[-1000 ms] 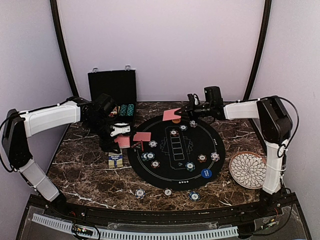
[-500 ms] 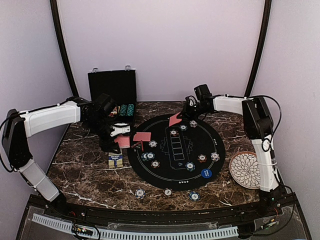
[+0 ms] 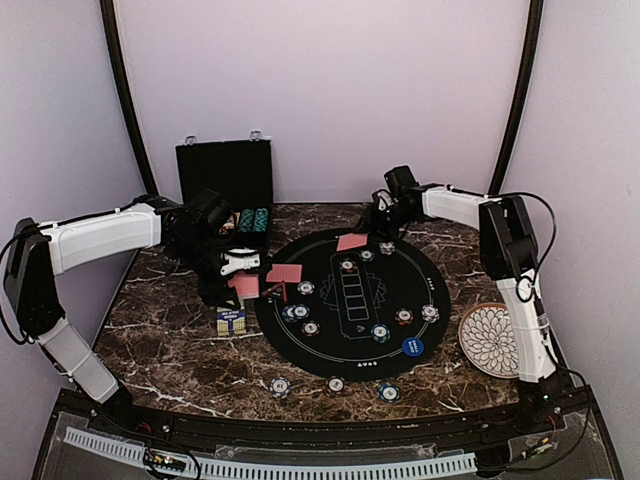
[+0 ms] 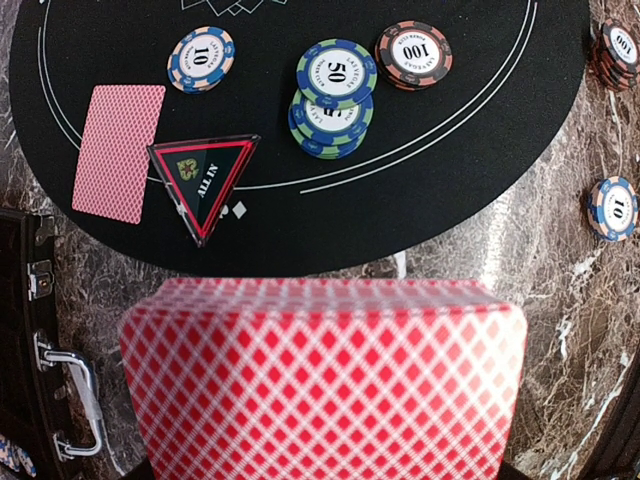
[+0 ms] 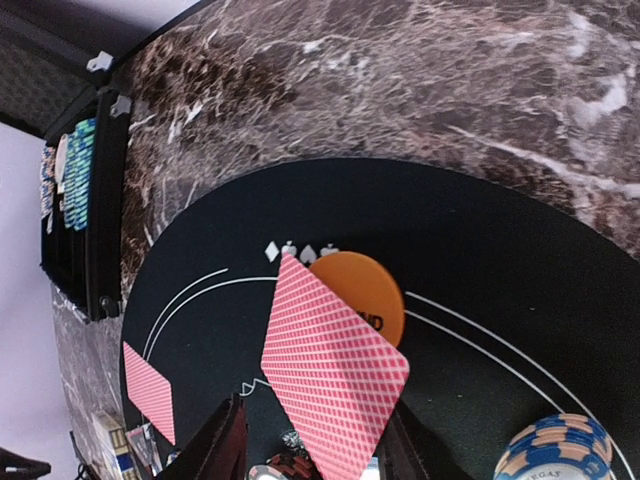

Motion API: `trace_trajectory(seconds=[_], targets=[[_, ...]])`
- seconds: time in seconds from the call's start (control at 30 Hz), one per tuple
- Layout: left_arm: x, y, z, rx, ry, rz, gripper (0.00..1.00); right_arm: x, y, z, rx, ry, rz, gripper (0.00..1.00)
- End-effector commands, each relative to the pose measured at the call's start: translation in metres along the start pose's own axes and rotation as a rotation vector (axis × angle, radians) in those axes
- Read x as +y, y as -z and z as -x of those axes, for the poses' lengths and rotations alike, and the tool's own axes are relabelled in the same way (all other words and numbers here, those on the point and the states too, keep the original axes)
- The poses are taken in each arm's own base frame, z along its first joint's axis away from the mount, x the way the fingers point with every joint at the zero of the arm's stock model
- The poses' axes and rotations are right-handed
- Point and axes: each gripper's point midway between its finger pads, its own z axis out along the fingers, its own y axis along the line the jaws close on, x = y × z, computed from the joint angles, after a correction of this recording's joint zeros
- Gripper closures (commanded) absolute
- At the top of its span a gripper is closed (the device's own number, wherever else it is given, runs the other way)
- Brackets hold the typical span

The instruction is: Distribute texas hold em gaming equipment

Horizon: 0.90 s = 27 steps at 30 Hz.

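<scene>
Right wrist: right fingers [image 5: 226, 446] apart above diamond-backed card [image 5: 335, 365]; left fingers [image 3: 238, 262] tight on deck [image 4: 320, 380].

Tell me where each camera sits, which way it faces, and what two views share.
Top: above and behind the bases, looking down over the table; left arm and right arm show.
Left wrist: above the mat's left edge, looking down past the left gripper's deck to the triangle token; no fingers show.
Right wrist: over the mat's far edge, looking down; its fingers flank a card overlapping the orange disc.
Shared: top also shows that card.
</scene>
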Motion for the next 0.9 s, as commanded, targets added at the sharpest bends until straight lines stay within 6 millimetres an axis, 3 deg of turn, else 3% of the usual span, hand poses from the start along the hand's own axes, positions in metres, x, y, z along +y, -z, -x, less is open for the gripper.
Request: trace_trajectory(seconds=[0.0, 0.17, 0.3, 0.63, 0.73, 0.87], targets=[[-0.005, 0.005, 0.001, -0.014, -0.008, -0.008, 1.00, 0.026, 0.043, 0.022, -0.100, 0.066, -0.019, 0.48], [-0.003, 0.007, 0.003, -0.022, -0.004, -0.001, 1.00, 0.048, 0.088, 0.026, -0.194, 0.117, -0.026, 0.31], [-0.002, 0.008, 0.005, -0.025, -0.003, 0.000, 1.00, 0.071, 0.112, 0.005, -0.225, 0.132, 0.048, 0.26], [0.002, 0.017, 0.018, -0.070, 0.016, 0.003, 1.00, 0.139, 0.089, -0.157, 0.023, 0.077, 0.406, 0.21], [0.003, 0.018, 0.020, -0.073, 0.018, 0.006, 1.00, 0.158, 0.086, -0.189, 0.072, 0.033, 0.513, 0.21], [0.004, 0.018, 0.020, -0.074, 0.020, 0.010, 1.00, 0.185, 0.086, -0.211, 0.112, 0.013, 0.620, 0.21]])
